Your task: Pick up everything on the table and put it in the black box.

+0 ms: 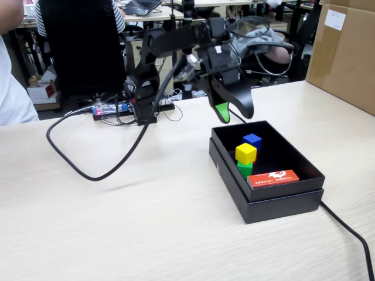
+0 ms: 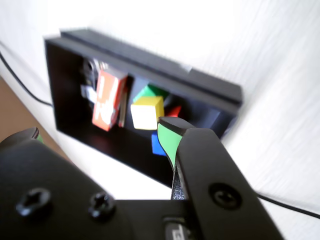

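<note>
Black box (image 1: pixel 266 199) on the surface (image 1: pixel 117 222) holds all four cubes (image 1: pixel 245 153); behind it hangs the gripper (image 1: pixel 225 114), empty, whether its jaws are released I cannot tell.

Orange-red card (image 1: pixel 273 177) in black box (image 1: pixel 281 202): white marks, unreadable. No other legible text.

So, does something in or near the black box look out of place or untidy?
Only small things. In the black box, the yellow cube sits stacked on the green cube, not on the floor. The orange-red card stands clear of the front wall. Nothing looks spilled or damaged.
</note>
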